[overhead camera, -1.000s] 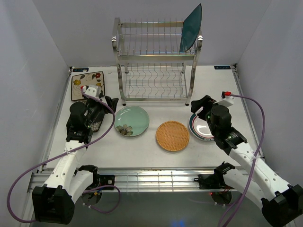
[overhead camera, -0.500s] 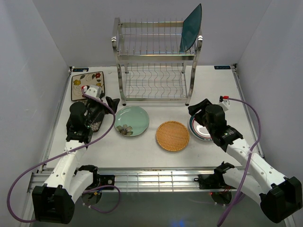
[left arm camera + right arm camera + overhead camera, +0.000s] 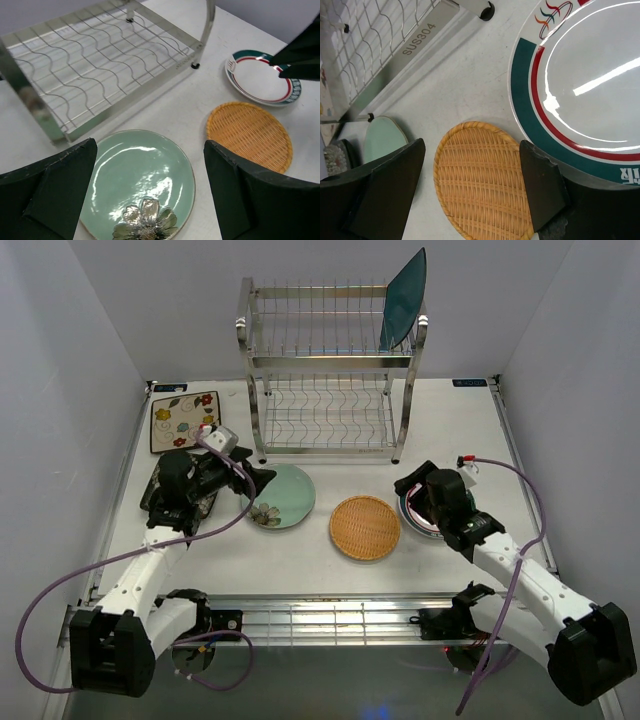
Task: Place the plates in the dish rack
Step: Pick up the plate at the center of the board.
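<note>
Left claw (image 3: 150, 187) and right claw (image 3: 472, 187): wide open, empty. Green plate (image 3: 140, 165) and striped plate (image 3: 590, 90) lie flat on the table (image 3: 172, 107). Judged rigid, slick, breakable; grip at the rim.

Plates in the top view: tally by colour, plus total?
Teal plate: 1
Pale green plate: 1
Woven orange plate: 1
White striped-rim plate: 1
Cream floral plate: 1
Dark plate, partly hidden: 1
Total: 6

Left claw (image 3: 262, 480) swung toward the green plate (image 3: 288, 492) — right claw (image 3: 405, 487) shifted left and nearer.
</note>
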### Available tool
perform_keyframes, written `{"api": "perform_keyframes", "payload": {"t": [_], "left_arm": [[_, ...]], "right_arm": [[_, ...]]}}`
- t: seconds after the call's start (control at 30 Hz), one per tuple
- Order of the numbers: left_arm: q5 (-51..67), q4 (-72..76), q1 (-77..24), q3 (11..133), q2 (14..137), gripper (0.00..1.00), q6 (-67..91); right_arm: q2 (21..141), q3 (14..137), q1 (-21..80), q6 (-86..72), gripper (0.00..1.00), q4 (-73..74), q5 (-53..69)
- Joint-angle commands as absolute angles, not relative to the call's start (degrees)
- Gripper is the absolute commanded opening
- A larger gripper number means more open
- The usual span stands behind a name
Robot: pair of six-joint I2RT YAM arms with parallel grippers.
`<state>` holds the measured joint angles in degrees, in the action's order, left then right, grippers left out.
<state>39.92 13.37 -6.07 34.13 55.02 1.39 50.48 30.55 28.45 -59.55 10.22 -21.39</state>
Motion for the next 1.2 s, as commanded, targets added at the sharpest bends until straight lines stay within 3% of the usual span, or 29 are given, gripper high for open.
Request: {"api": "perform_keyframes", "payload": {"t": [0.0, 0.17, 0.43, 0.6, 0.77, 0.8, 0.9, 1.17], "left_arm": [[44.6, 10.6, -10.4, 36.4, 58.4, 0.98, -1.8], [37.0, 5.3, -21.2, 38.2, 63.5, 0.98, -7.7], [38.0, 4.0, -23.7, 40.5, 71.5, 0.98, -8.7], [38.1, 3.8, -24.9, 43.7, 80.2, 0.98, -6.9], [38.1, 0.4, -26.4, 50.3, 85.6, 0.98, -4.3], [38.4, -1.7, -26.9, 51.0, 86.3, 0.98, -3.7], [36.7, -2.7, -28.5, 53.9, 87.5, 0.98, -3.5], [37.5, -9.4, -30.0, 65.3, 99.6, 0.98, -2.7]], "right_arm": [[54.4, 35.8, 28.3, -53.1, 0.82, 9.1, -18.0], [59.2, 38.6, 28.2, -43.5, 0.81, 7.2, -13.4], [53.2, 30.2, 28.3, -25.4, 0.83, -9.1, -2.6], [51.2, 30.2, 28.3, -21.4, 0.83, -3.8, -4.7], [54.1, 32.0, 28.3, -22.1, 0.68, 1.8, 2.4], [54.6, 32.9, 28.3, -22.1, 0.52, 2.8, 3.5], [53.5, 32.6, 28.3, -23.2, 0.35, 2.2, 2.5], [51.3, 34.0, 28.4, -23.1, 0.23, 11.4, 0.4]]}}
